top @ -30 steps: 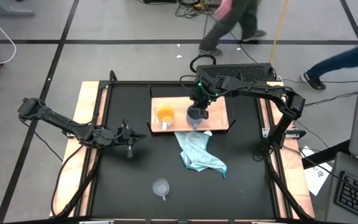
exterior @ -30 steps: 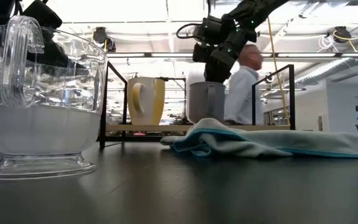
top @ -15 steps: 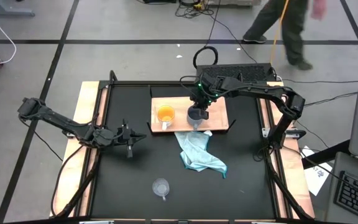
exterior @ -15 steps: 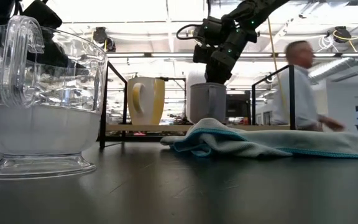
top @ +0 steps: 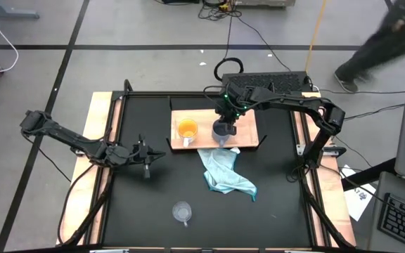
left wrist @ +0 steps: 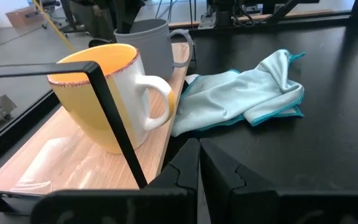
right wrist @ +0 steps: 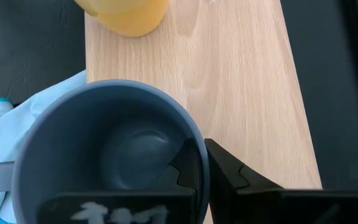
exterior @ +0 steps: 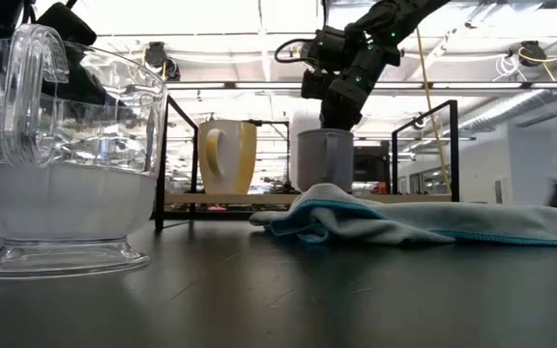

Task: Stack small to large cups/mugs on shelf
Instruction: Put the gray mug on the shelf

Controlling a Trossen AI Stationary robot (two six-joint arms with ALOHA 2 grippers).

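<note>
The grey-blue mug (top: pixel 220 129) stands upright on the right half of the wooden shelf (top: pixel 248 126), with my right gripper (right wrist: pixel 202 155) shut on it from above. The orange mug (top: pixel 187 128) with its white handle (left wrist: pixel 157 99) rests by its base on the shelf's left half. The clear glass cup (top: pixel 182 211) stands on the black table near the front edge and fills the low view's left (exterior: pixel 66 155). My left gripper (top: pixel 146 156) hangs shut and empty over the table, left of the shelf. My right gripper pinches the grey-blue mug's wall at the rim (right wrist: pixel 194 144), one finger (right wrist: pixel 185 168) inside the mug and one (right wrist: pixel 232 177) outside. The fingers slant down from above and from the far right. The mug is upright with its base at board level (exterior: pixel 324 188); whether it rests there I cannot tell.
A light blue cloth (top: pixel 223 172) lies crumpled on the table just in front of the shelf, touching its near edge. Black metal brackets (exterior: pixel 162 159) rise at the shelf's ends. A person walks on the floor beyond the table's far right corner (top: pixel 385 42).
Neither arm nor any mug, cup or cloth has visibly moved. Only a person beyond the table's far edge has walked across the room toward the right.
</note>
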